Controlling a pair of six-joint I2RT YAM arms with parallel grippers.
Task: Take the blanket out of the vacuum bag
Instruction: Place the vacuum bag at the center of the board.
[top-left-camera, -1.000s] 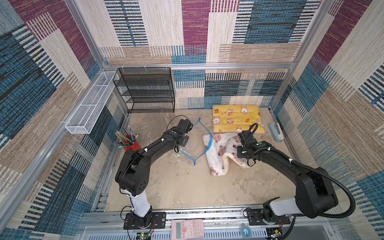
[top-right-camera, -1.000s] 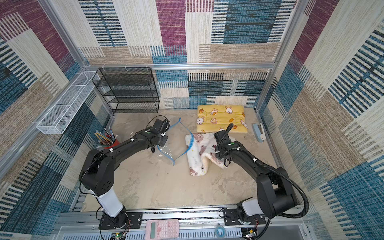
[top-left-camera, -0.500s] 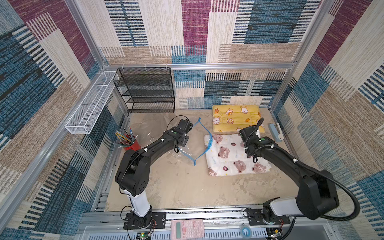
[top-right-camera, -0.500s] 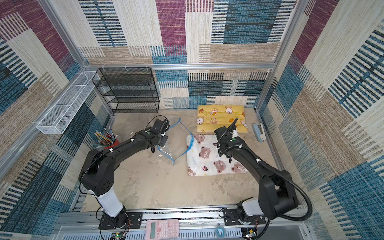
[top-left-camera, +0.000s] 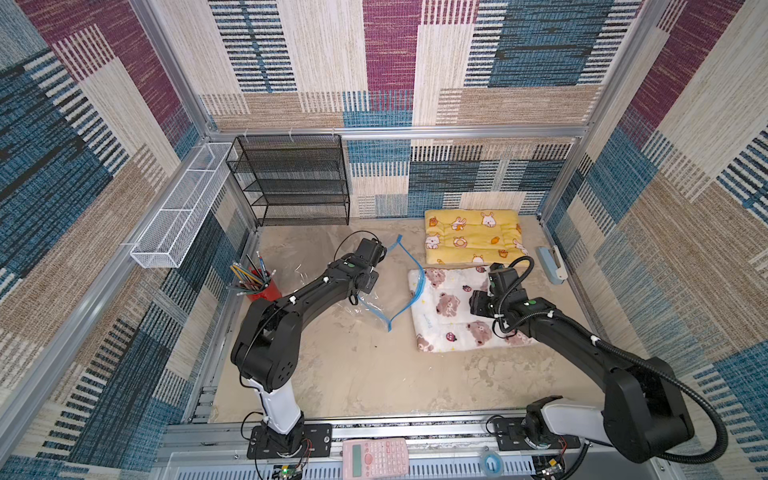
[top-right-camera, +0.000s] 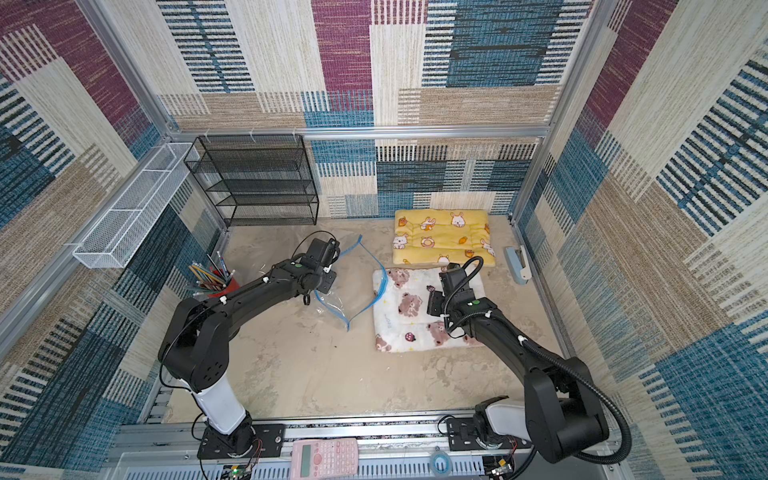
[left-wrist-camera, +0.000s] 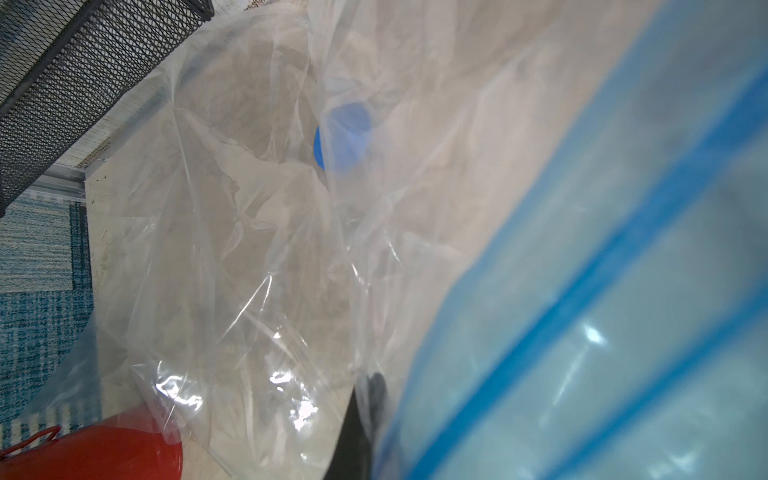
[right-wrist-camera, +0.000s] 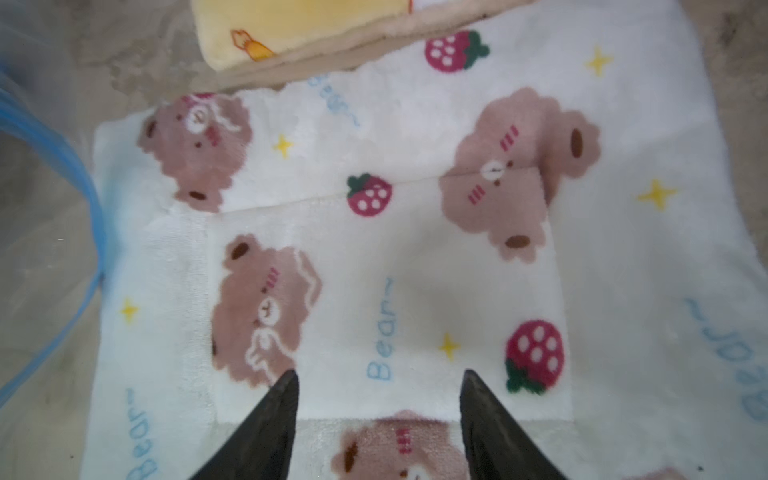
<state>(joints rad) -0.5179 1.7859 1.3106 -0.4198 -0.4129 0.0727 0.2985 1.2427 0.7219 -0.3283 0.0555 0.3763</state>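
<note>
The right jaws stood apart and empty, slanting down over the blanket (right-wrist-camera: 395, 257), which lay flat on the counter (top-left-camera: 353, 374) with its bear print up. The left jaws were closed. Judging by the film pressed against that wrist view, they pinched the bag (left-wrist-camera: 249, 249) near its blue strip (top-left-camera: 420, 286) (the pinch itself was hidden behind plastic).

In both top views the blanket (top-left-camera: 446, 309) lay on the side of the right arm (top-left-camera: 561, 328). Its long axis ran from the bag's mouth toward the right wall, and its far edge touched the yellow cushion (top-left-camera: 473, 237). The bag (top-left-camera: 372, 299) lay between the two arms, slack and empty-looking, with its strip arching up and just crossing the blanket's edge that faced it. Whether that edge sat under the film could not be told.

As I judged it, the blanket was out or all but out. Any last tug belonged to the right arm, pulling away from the bag's mouth along that long axis.
</note>
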